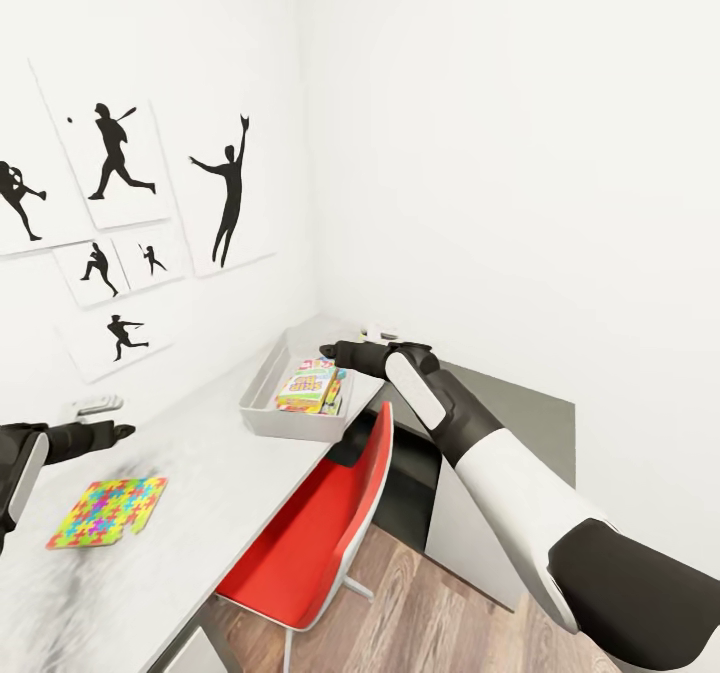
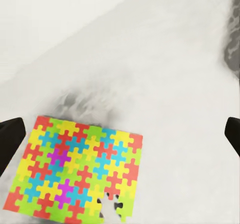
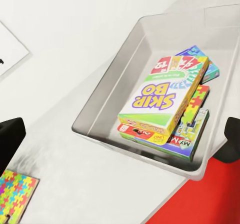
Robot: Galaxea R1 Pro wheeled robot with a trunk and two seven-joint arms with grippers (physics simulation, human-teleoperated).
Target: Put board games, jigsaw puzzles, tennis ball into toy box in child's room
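The light-grey toy box (image 1: 262, 383) (image 3: 107, 101) stands at the far end of the white table (image 1: 220, 473). Inside it lie stacked board games, a green-edged Skip-Bo box (image 3: 160, 101) (image 1: 308, 389) on top and other colourful boxes under it. One jigsaw puzzle (image 1: 108, 511) (image 2: 75, 169) (image 3: 14, 198) lies flat on the table's near end. My left gripper (image 1: 112, 433) (image 2: 120, 139) hovers open just above and behind it, holding nothing. Over the box's far side, my right gripper (image 1: 335, 355) (image 3: 120, 139) is open and empty. The tennis ball and the bed are out of view.
A red chair (image 1: 320, 513) is tucked under the table in front of the toy box. A low cabinet with a dark grey top (image 1: 520, 408) fills the corner under my right arm. Silhouette posters (image 1: 120, 163) hang on the wall behind the table.
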